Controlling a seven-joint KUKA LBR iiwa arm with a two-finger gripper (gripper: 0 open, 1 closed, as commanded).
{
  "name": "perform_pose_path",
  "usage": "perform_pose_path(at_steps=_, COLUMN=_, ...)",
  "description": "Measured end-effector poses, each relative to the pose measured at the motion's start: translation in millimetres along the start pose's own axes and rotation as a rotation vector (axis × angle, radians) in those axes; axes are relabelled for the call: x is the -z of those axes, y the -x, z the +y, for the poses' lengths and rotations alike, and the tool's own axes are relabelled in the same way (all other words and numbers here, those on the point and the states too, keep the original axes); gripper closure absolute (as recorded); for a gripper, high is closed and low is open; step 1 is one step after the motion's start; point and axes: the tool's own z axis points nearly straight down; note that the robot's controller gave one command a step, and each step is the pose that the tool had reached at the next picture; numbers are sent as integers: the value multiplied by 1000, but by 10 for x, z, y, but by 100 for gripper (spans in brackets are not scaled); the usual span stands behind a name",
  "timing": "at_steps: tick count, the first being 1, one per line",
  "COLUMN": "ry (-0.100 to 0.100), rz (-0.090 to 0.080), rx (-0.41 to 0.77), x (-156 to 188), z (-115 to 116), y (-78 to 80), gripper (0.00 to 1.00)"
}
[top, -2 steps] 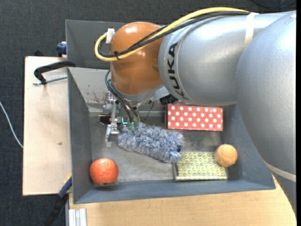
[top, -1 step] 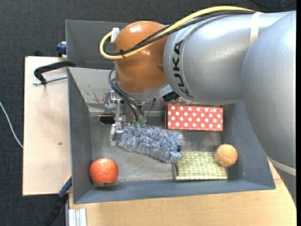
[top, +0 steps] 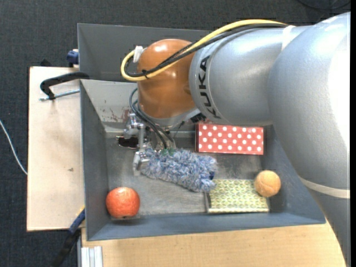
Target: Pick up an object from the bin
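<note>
— Where does the camera sit?
— Above the bin [top: 92, 166], near it, looking down and slightly from one side.
— What crosses its view?
— The arm [top: 267, 77], reaching in from the right, looming large, hiding the bin's upper right corner.

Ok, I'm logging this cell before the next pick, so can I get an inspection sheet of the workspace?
Surface: grey metal bin, floor scuffed.
Job's things: blue-grey fluffy duster mid-floor.
Clutter: red ball in the lower-left corner; orange ball at right; red white-dotted box behind; green patterned pad beside the orange ball.
Grippers: tool low at the duster's left end.
Cables: yellow cable along the arm.
Surroundings: dark floor around the bin.
</note>
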Motion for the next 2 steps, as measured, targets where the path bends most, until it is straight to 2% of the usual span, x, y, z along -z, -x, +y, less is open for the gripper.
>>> perform_pose_path(at_steps=1, ry=-1, rz=7, rx=82, x=-606, z=-111, y=28, gripper=0)
perform_pose_path(at_steps=2, ry=-1, rz=13, rx=79, x=-680, z=-144, y=4, gripper=0)
